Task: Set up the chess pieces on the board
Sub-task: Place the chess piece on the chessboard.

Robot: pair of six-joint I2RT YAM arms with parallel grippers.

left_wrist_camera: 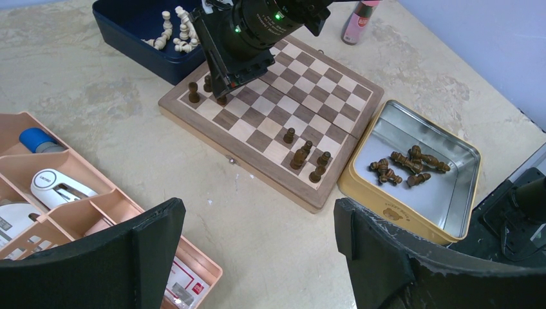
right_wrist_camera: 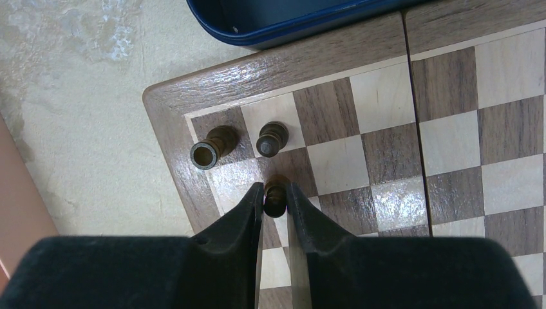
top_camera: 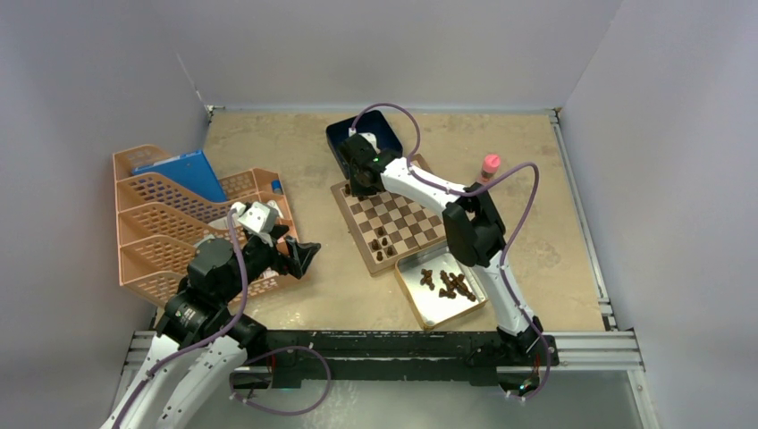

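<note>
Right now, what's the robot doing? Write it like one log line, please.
right gripper: shut on dark chess piece, near board corner | left gripper: open, off board | tin: dark pieces lying inside

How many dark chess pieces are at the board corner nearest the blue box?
3. A corner piece and its neighbour stand on the edge row; a third piece is just inward, between the right gripper's fingers. Others may be hidden.

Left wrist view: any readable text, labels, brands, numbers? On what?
Nothing legible.
Tin: small print on front wall, too small to read.
Bottle: label blurred.
White device: dark mark, unreadable.
Card: red mark, too small to read.
</note>
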